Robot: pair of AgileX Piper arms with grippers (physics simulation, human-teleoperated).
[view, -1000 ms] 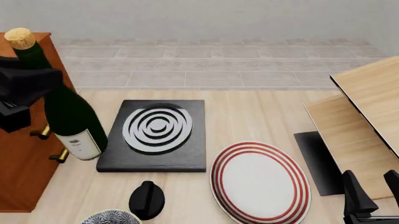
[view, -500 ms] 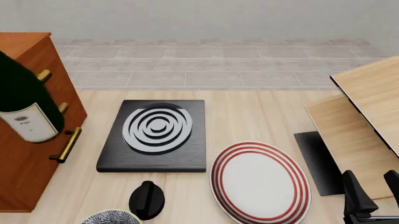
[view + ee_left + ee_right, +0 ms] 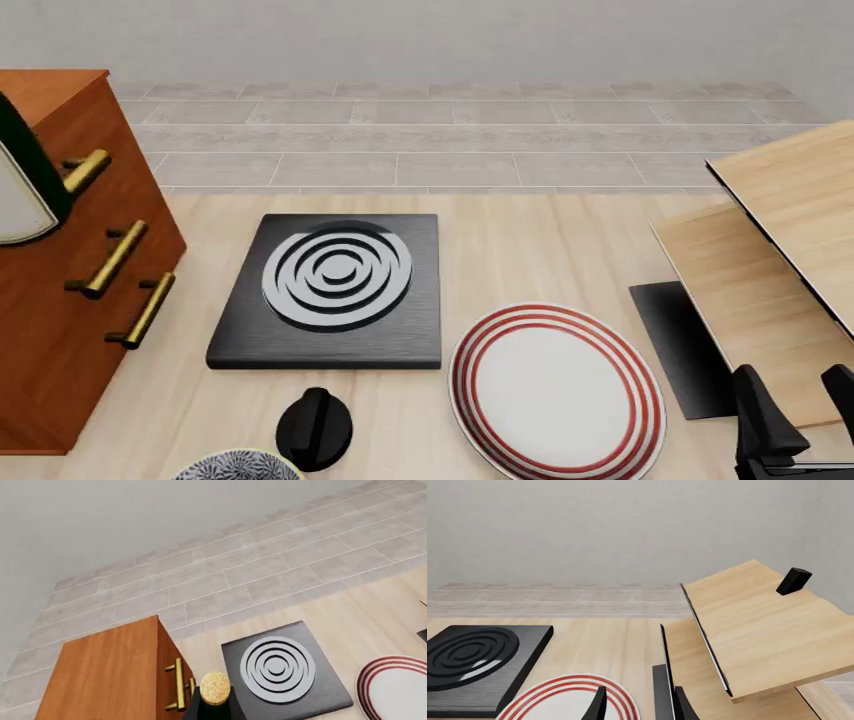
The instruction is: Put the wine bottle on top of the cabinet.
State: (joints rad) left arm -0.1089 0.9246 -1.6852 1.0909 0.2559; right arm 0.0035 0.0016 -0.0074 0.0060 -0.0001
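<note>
Left wrist view: the wine bottle (image 3: 215, 696) shows only its rough tan cork and dark neck, rising just beside the cabinet (image 3: 110, 675), level with the brass handles on its drawer front. The left gripper's fingers show at the bottom of the view, clamping the bottle on either side of its neck. Glass this smooth is likely heavy, slippery and breakable; a hold around the broad body seems safer than the thin neck. The cabinet's flat top is satiny reddish-brown wood.

Front view: only a sliver of the bottle's dark glass and pale label sits before the cabinet's upper front edge, raised well clear of the table. Beside the cabinet lies a matte black slab (image 3: 328, 292) with silver rings.

Right wrist view: far from the cabinet, the right gripper (image 3: 639, 705) hangs with fingers apart, holding nothing, over a glossy red-rimmed plate (image 3: 567, 700).
</note>
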